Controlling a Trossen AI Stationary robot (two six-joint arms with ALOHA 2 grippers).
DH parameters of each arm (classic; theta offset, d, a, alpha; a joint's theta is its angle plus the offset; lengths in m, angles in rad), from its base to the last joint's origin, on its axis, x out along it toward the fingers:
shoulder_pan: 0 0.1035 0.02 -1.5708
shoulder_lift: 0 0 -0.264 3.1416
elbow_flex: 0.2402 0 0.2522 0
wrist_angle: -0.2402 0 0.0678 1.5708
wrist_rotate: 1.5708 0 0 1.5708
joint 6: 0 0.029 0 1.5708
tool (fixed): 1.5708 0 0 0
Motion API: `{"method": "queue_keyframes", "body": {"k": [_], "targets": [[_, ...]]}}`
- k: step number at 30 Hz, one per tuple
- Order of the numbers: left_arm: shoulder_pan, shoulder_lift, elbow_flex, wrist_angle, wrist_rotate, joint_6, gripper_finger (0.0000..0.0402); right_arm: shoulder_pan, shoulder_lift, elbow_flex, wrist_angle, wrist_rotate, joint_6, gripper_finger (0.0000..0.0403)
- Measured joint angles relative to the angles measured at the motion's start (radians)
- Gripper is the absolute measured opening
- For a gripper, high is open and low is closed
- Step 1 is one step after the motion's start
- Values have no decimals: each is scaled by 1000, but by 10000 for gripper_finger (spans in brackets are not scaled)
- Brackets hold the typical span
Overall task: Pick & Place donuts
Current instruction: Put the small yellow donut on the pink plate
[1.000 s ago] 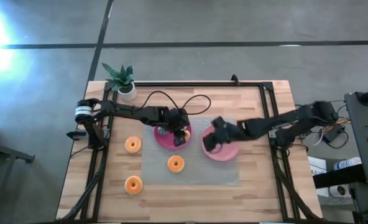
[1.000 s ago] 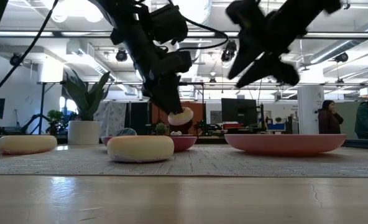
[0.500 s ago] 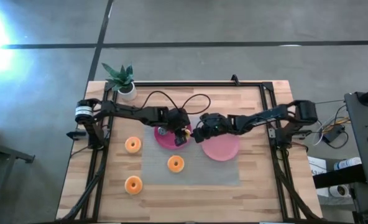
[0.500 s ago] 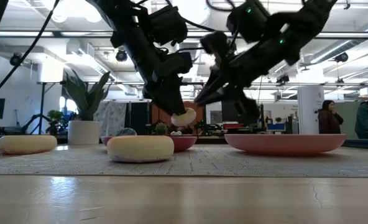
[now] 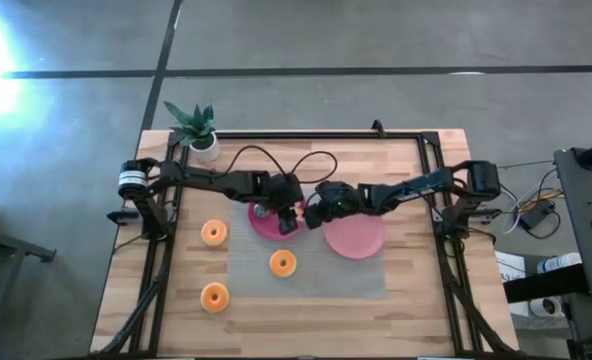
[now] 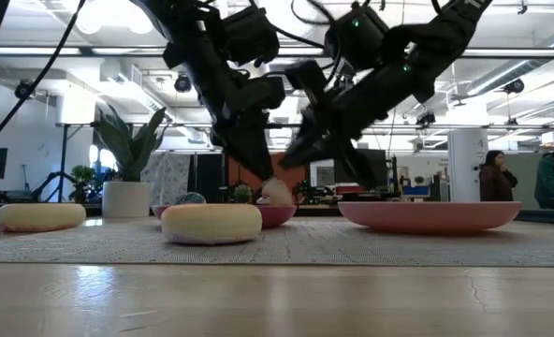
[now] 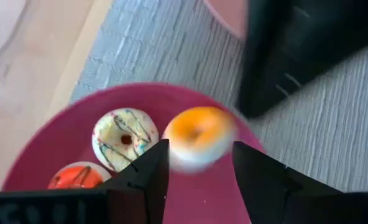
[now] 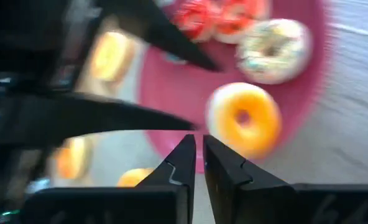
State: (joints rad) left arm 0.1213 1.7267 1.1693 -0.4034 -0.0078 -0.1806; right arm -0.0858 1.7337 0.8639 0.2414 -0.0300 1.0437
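My left gripper [image 5: 288, 218] hangs open over the dark pink plate [image 5: 264, 226]. In the left wrist view an orange donut [image 7: 199, 134] shows blurred just beyond the open fingers [image 7: 199, 149], over the plate [image 7: 53, 149]. A cream sprinkled donut [image 7: 127, 134] and a red one [image 7: 78, 176] lie flat in the plate. My right gripper [image 5: 311, 212] is shut and hovers at the plate's right rim, close to the left gripper. In its wrist view [image 8: 199, 140] the orange donut [image 8: 245, 119] lies right in front.
A lighter pink plate [image 5: 356, 238] sits right of the dark one on a grey mat [image 5: 316, 280]. Three orange donuts lie on the table's left half [image 5: 213, 233] [image 5: 282, 263] [image 5: 214, 296]. A potted plant [image 5: 198, 130] stands at the far left corner. People stand in the room behind [image 6: 495, 178].
My right gripper has swung from above the lighter plate toward the table's left, ending beside the left gripper at the dark plate. The donut that hung at my left gripper's fingertips has dropped slightly lower, still above the dark plate, while that gripper stayed where it was.
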Motion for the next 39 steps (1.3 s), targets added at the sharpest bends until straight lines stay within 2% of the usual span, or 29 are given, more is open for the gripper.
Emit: {"method": "queue_keyframes", "body": {"k": [9, 13, 18, 23, 28, 32, 36, 39], "targets": [[0, 0, -12, -6, -7, 3, 149, 1, -30, -3, -112, 33, -27, 53], [1, -29, -13, -94, -52, 34, 149, -1, -78, -2, -113, 37, -64, 67], [-3, -74, -16, -197, -62, 46, 149, 0, -142, -3, -198, 64, -108, 89], [-5, -69, -58, -177, -3, 3, 149, -1, -168, -4, -235, 87, -125, 109], [-14, -37, -109, -141, 11, -37, 149, 2, -172, -4, -239, 87, -124, 127], [-76, -52, -117, -112, 28, 119, 149, 5, -172, -5, -242, 87, -123, 139], [-133, -58, -124, -101, -35, 268, 149, 5, -172, -5, -242, 86, -124, 147], [-148, -56, -135, -100, -67, 312, 149, 5, -172, -5, -246, 86, -125, 150]]}}
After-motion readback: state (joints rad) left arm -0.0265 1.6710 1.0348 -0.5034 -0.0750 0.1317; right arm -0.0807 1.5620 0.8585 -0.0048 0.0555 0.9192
